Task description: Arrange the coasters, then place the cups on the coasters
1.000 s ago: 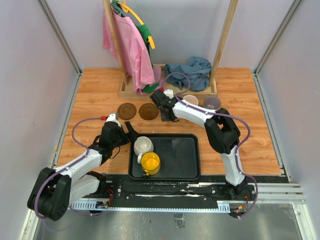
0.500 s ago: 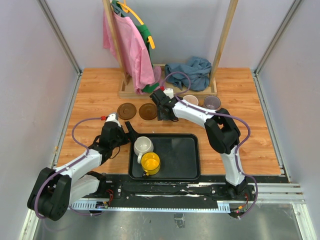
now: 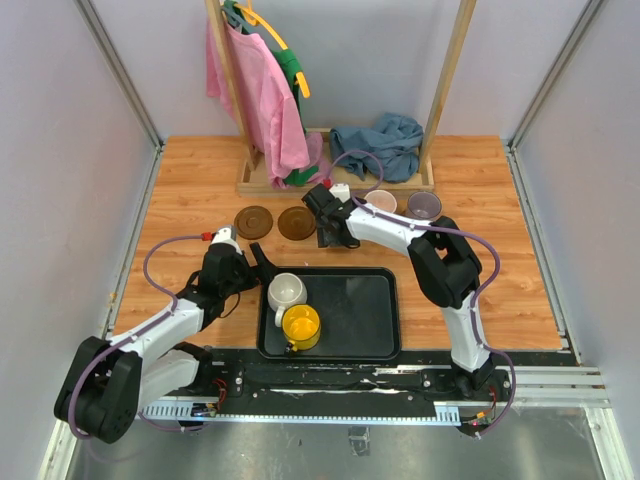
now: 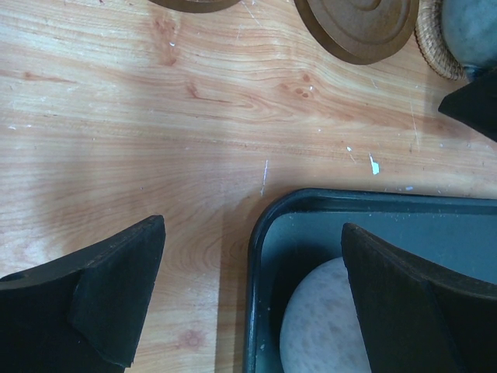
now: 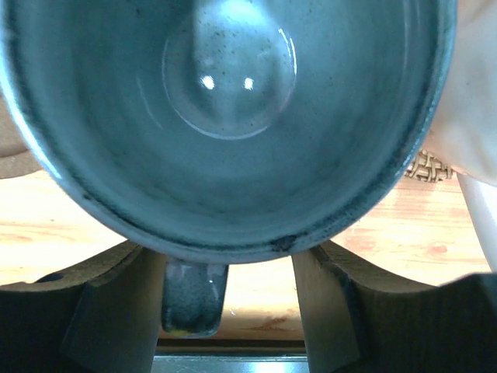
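Observation:
The grey cup (image 5: 233,101) fills the right wrist view and stands on a tan woven coaster (image 5: 425,165). Its handle (image 5: 194,299) lies between the fingers of my right gripper (image 5: 233,272), against the left one, with a gap to the right one; the gripper is open. In the top view that gripper (image 3: 328,232) hides the cup. Two dark brown coasters (image 3: 253,221) (image 3: 297,223) lie to its left. The pink cup (image 3: 381,200) and purple cup (image 3: 424,205) stand to its right. The white cup (image 3: 287,291) and yellow cup (image 3: 300,323) sit in the tray. My left gripper (image 3: 262,265) is open beside the white cup (image 4: 326,326).
The black tray (image 3: 350,330) lies at the near middle; its corner (image 4: 260,233) sits between my left fingers. A wooden rack (image 3: 250,180) with pink and green clothes stands at the back, and a blue cloth (image 3: 380,145) is bunched on its base.
My right gripper's jaws have spread apart from the grey cup's handle. The left arm has not moved.

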`<state>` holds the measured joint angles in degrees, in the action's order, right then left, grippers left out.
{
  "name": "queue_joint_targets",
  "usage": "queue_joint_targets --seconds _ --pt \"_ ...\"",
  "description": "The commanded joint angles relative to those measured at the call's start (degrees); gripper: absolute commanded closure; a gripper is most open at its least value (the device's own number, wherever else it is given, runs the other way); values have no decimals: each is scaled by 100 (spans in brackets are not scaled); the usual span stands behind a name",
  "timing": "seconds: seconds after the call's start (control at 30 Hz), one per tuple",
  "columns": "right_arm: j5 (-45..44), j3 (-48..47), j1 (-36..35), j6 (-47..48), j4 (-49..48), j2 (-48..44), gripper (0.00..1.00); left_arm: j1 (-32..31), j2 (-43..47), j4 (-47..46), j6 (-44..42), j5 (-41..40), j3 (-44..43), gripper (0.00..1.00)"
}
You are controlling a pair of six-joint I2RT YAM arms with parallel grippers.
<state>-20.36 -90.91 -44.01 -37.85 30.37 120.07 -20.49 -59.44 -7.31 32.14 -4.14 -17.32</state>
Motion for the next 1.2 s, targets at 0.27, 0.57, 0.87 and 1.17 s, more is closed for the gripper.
queue_joint_targets --seconds 0.27,0.57,0.87,1.17 --pt "-69 261 60 -178 35 -376 40 -52 161 19 -32 19 37 0" --pt "-131 277 59 -221 30 -393 40 -60 152 45 -33 10 45 0" --pt "-175 352 62 -257 30 -457 42 -52 179 89 -41 -8 47 0" --pt "-176 408 100 -272 24 -491 42 -55 157 111 -50 -7 54 0"
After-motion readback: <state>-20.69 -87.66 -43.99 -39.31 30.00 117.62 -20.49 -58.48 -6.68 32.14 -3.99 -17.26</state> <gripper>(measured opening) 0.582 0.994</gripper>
